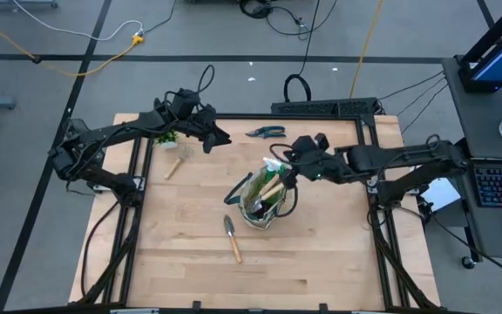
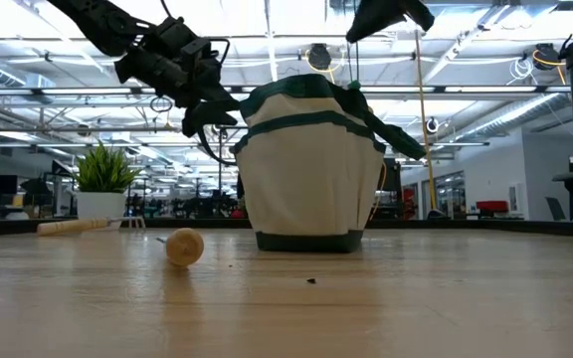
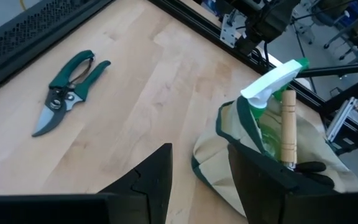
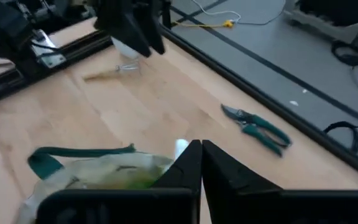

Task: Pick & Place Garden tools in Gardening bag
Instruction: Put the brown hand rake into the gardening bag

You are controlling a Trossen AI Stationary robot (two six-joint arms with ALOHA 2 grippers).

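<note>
Centrally on the table (image 1: 321, 262) stands the gardening bag (image 1: 264, 202), a spray bottle (image 3: 272, 87) and a wooden handle (image 3: 288, 127) poking out of it. Right gripper (image 1: 284, 160) hangs just above the bag's rim, fingers clenched together on nothing. Trowel (image 1: 232, 237) lies just in front of the bag. Pruning shears (image 1: 266, 133) lie near the far edge; a hand rake (image 1: 174, 167) beside the potted plant (image 1: 167, 138). Left gripper (image 1: 220, 139) hovers over the far table, fingers parted, empty.

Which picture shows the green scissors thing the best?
The left wrist view: the pruning shears lie whole and close on the bare table. The right wrist view shows them smaller, the high view tiny. The low view doesn't show them.
</note>
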